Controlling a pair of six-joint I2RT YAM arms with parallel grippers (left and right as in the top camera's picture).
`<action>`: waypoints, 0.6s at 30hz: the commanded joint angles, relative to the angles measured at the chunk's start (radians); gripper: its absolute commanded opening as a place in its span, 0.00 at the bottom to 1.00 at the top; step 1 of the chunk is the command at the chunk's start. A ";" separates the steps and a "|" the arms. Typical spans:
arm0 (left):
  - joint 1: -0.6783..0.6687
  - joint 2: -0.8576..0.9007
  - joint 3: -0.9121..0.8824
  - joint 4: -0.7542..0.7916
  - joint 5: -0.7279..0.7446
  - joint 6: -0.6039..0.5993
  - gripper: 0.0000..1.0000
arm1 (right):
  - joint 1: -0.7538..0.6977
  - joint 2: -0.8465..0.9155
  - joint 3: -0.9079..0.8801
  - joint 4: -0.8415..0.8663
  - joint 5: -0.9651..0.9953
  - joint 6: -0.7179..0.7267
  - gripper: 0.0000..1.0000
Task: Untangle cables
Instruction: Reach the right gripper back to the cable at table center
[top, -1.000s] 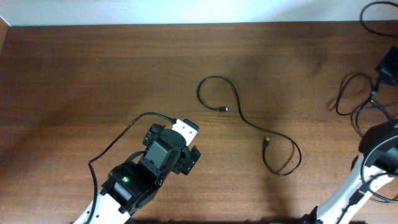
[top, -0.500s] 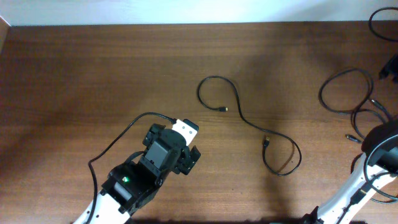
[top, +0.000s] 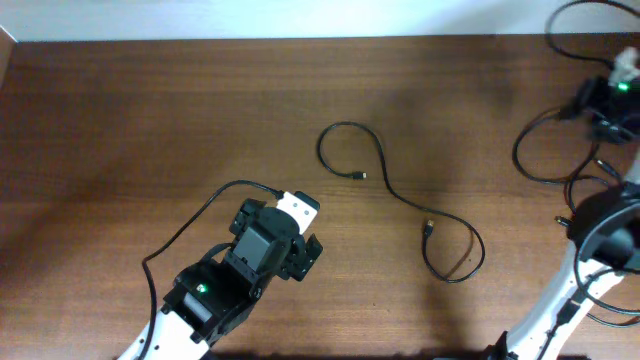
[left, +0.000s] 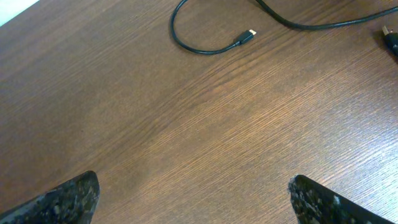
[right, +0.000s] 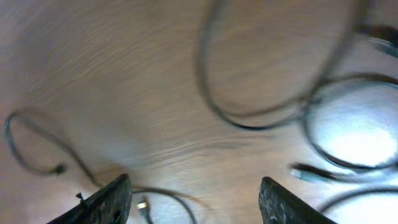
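one cable (top: 398, 196) lies free in the middle of the worktop (top: 150, 110); the tangled cables (top: 572, 178) sit by its right edge. left claw (left: 196, 199) and right claw (right: 199, 199) both gape, empty. grabbing overlapping loops together could tighten the knot.

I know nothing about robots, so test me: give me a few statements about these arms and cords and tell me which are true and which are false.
1. The left pincer is open with nothing between its fingers. True.
2. The thin black cable in the middle of the brown wooden table is wound into a tight bundle. False: it lies spread out in a loose S-curve with a loop at each end.
3. The right pincer is gripping a cable. False: its fingers stand apart with nothing between them.
4. Several overlapping black cables lie near the table's right edge. True.
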 joint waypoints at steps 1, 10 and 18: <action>0.003 -0.007 0.003 0.001 -0.010 -0.003 0.99 | 0.110 0.006 0.016 -0.001 -0.060 -0.110 0.65; 0.003 -0.007 0.003 0.001 -0.010 -0.003 0.99 | 0.318 0.006 0.016 -0.027 -0.040 -0.203 0.66; 0.003 -0.007 0.003 -0.002 -0.010 -0.003 0.99 | 0.455 0.006 -0.132 -0.020 -0.022 -0.233 0.66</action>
